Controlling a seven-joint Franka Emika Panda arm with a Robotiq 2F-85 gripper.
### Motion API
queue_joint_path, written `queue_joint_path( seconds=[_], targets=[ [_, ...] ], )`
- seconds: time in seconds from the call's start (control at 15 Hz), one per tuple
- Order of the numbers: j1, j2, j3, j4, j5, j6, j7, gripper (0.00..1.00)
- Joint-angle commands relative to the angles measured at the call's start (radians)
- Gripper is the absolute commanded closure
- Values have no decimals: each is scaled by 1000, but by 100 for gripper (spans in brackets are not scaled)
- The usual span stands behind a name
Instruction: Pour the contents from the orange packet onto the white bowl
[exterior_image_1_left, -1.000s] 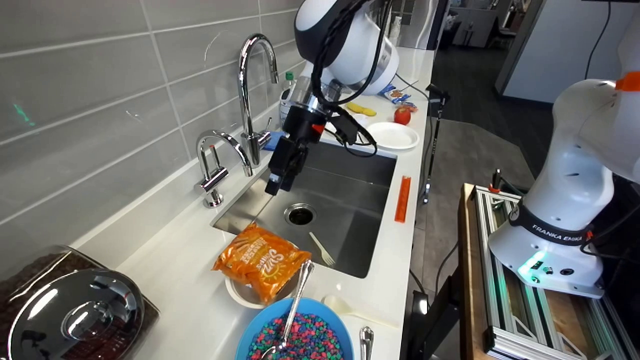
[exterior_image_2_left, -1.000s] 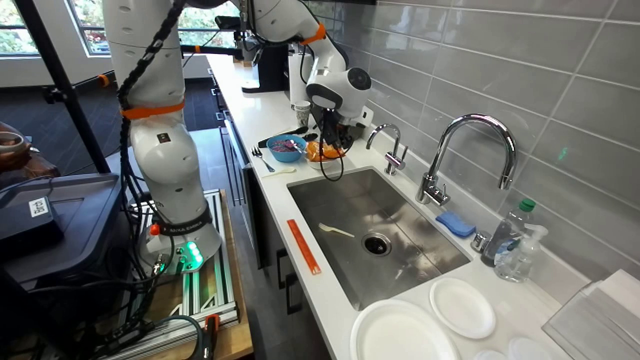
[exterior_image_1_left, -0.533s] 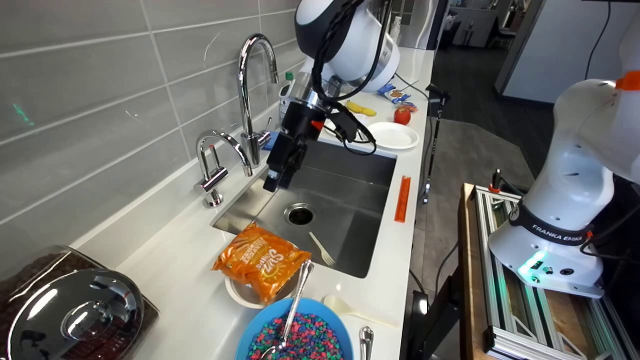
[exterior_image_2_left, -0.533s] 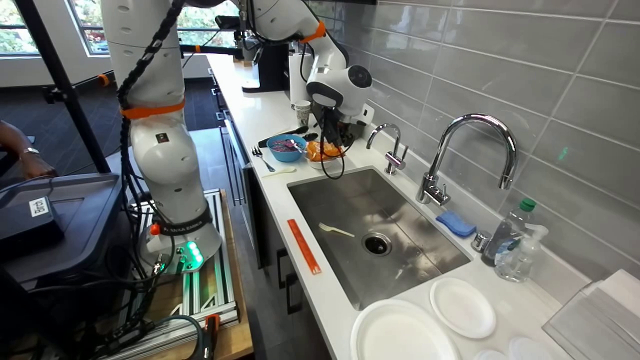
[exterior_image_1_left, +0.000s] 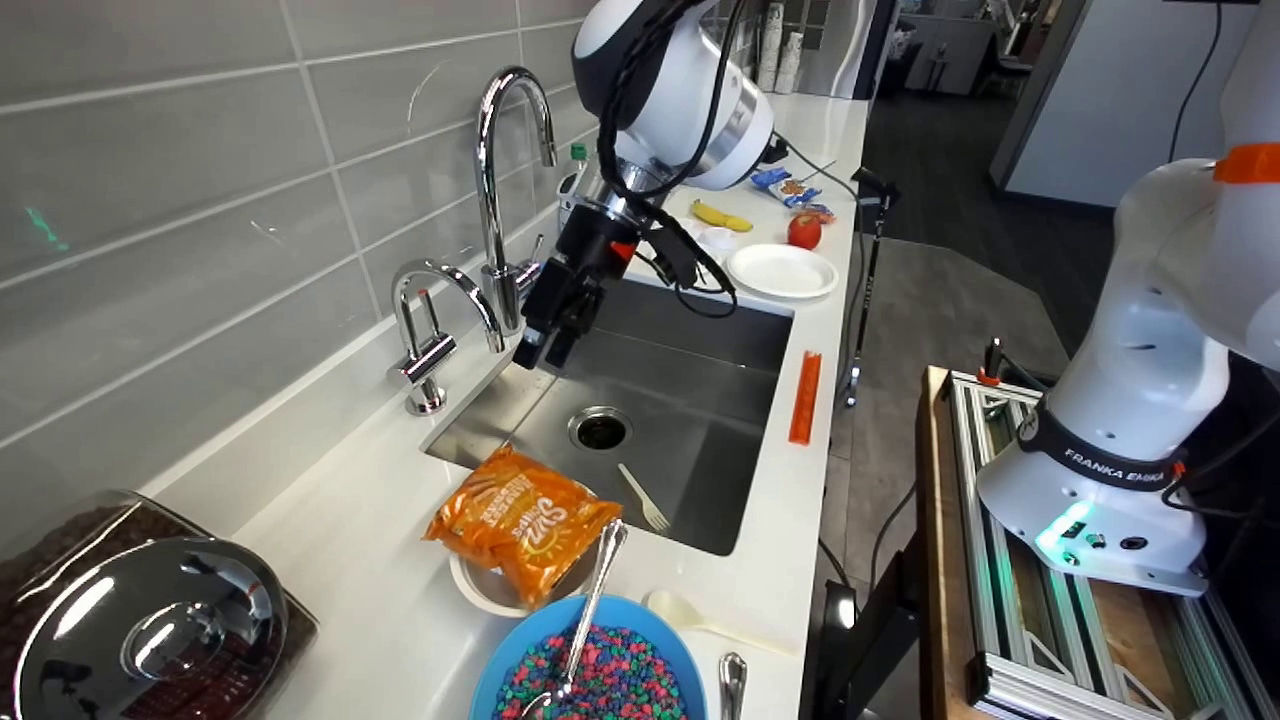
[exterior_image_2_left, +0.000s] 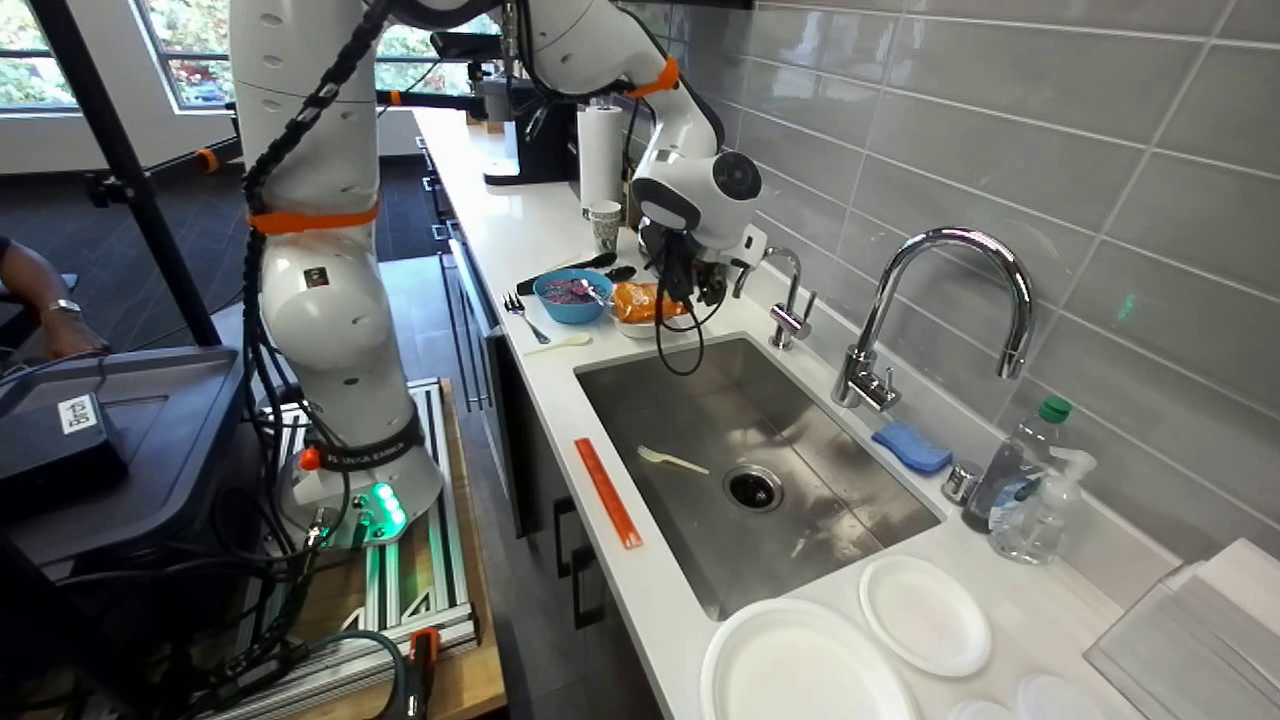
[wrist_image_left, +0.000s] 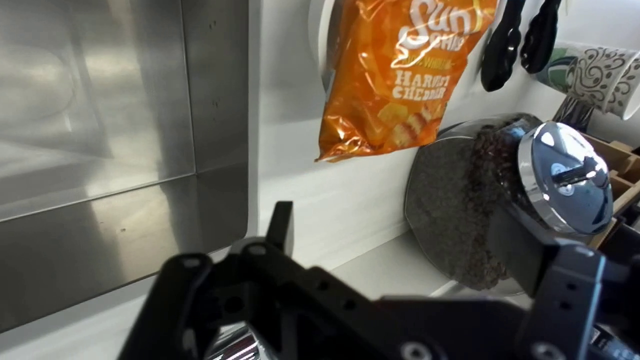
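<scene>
The orange packet (exterior_image_1_left: 525, 520) lies atop the white bowl (exterior_image_1_left: 474, 596), lower than my claw (exterior_image_1_left: 540, 358) and nearer the front edge of the counter (exterior_image_1_left: 345, 510), its long axis aslant from back edge to front. I hang tilted toward the back edge, spread wide, gripping nothing; I should reach frontward, down.
</scene>
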Motion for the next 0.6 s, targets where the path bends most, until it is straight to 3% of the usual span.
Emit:
queue_joint_path(
  seconds=[0.0, 0.53],
  targets=[
    [-33, 92, 26, 62, 82, 21, -86, 0],
    [-36, 193, 62, 88, 154, 26, -156, 0]
  ],
)
